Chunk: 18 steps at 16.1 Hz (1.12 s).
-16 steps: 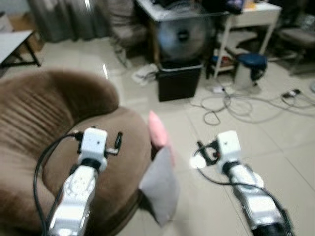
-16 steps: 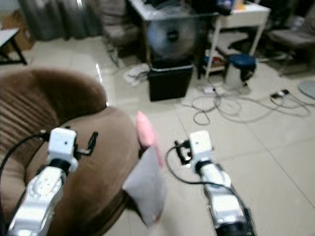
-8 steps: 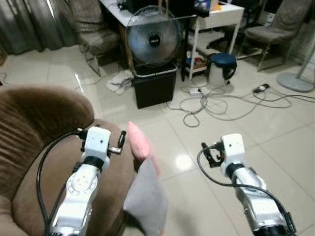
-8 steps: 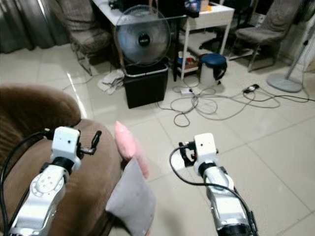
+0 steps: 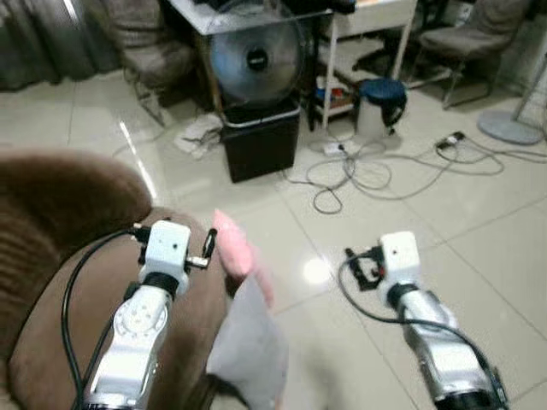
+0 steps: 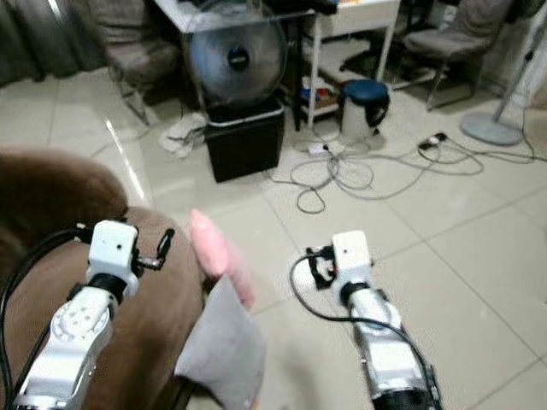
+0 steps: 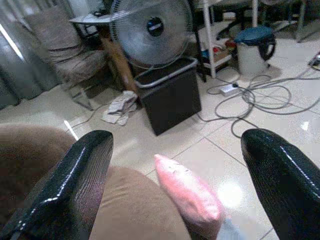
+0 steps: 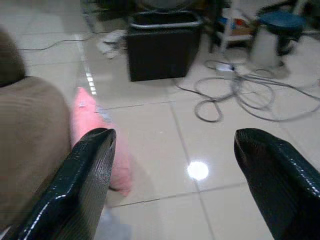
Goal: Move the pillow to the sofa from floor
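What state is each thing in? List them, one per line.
Pink pillow: on the floor, leaning against the sofa.
Grey pillow: on the floor, propped against the sofa's edge.
Left gripper: open, empty, above the sofa seat.
Right gripper: open, empty, above the floor.
Fan: upright; whether it spins cannot be told.
Black bin: upright, open-topped.

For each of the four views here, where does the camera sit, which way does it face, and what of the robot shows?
Left eye: on the head, facing forward and down at the sofa, pink pillow, grey pillow; both arms show.
Right eye: same scene, shifted sideways.
Left wrist: over the sofa, facing along the open left gripper toward the pink pillow and fan.
Right wrist: above the floor, facing along the open right gripper toward the bin.
Shared: both wrist views show the pink pillow and bin.
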### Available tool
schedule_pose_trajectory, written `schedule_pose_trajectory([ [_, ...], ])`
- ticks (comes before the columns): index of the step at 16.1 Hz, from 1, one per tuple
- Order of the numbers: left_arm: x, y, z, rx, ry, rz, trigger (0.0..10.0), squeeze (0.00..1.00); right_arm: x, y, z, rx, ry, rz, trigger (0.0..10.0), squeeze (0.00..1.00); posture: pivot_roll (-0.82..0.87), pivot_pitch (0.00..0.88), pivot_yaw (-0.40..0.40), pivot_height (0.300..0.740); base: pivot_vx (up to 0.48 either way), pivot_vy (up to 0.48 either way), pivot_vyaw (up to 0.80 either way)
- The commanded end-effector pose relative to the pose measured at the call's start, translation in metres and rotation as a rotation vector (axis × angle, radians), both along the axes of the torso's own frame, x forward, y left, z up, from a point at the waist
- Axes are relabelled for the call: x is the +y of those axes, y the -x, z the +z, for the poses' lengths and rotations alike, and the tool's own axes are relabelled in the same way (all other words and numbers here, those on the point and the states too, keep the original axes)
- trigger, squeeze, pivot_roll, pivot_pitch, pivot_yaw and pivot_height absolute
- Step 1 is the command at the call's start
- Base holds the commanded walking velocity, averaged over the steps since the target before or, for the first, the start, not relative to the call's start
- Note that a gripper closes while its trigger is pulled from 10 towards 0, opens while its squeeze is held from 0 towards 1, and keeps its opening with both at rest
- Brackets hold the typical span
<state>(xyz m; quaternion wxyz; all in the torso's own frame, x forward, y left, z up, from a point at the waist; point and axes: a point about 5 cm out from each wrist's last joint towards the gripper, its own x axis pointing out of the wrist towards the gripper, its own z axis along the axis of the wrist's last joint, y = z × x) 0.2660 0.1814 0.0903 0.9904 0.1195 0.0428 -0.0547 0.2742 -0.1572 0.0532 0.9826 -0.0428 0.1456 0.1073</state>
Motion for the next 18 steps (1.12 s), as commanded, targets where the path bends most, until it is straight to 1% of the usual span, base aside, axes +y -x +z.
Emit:
schedule_pose_trajectory([
  [1, 0.0072, 0.0009, -0.0025, 0.016, -0.014, 0.018, 10.0, 0.0, 0.0031, -0.0015, 0.0015, -0.004, -0.007, 0.009, 10.0, 0.0, 0.03, 0.0, 0.059, 0.74, 0.0, 0.0, 0.0],
  [6, 0.0063, 0.0012, -0.0034, 0.023, -0.019, 0.005, 10.0, 0.0, 0.0033, -0.0004, 0.0, 0.006, -0.018, 0.006, 10.0, 0.0, 0.03, 0.0, 0.062, 0.735, 0.0, 0.0, 0.0],
  [9, 0.0052, 0.0015, -0.0069, 0.044, -0.018, -0.008, 10.0, 0.0, 0.0035, -0.0004, -0.0003, 0.007, -0.026, 0.0, 10.0, 0.0, 0.03, 0.0, 0.062, 0.706, 0.0, 0.0, 0.0],
  [14, 0.0049, 0.0017, -0.0067, 0.044, -0.014, -0.008, 10.0, 0.0, 0.0031, -0.0007, 0.0005, 0.007, -0.023, 0.0, 10.0, 0.0, 0.03, 0.0, 0.057, 0.661, 0.0, 0.0, 0.0],
  [16, 0.0047, 0.0017, -0.0069, 0.044, -0.012, -0.008, 10.0, 0.0, 0.0027, -0.0008, 0.0008, 0.007, -0.021, 0.001, 10.0, 0.0, 0.03, 0.0, 0.057, 0.647, 0.0, 0.0, 0.0],
  [17, 0.0044, 0.0021, -0.0079, 0.046, -0.013, -0.009, 10.0, 0.0, 0.0025, -0.0005, 0.0007, 0.006, -0.016, 0.002, 10.0, 0.0, 0.03, 0.0, 0.038, 0.643, 0.0, 0.0, 0.0],
  [18, 0.0043, 0.0022, -0.0084, 0.047, -0.015, -0.012, 10.0, 0.0, 0.0028, -0.0005, 0.0008, 0.008, -0.01, 0.008, 10.0, 0.0, 0.03, 0.0, 0.038, 0.643, 0.0, 0.0, 0.0],
])
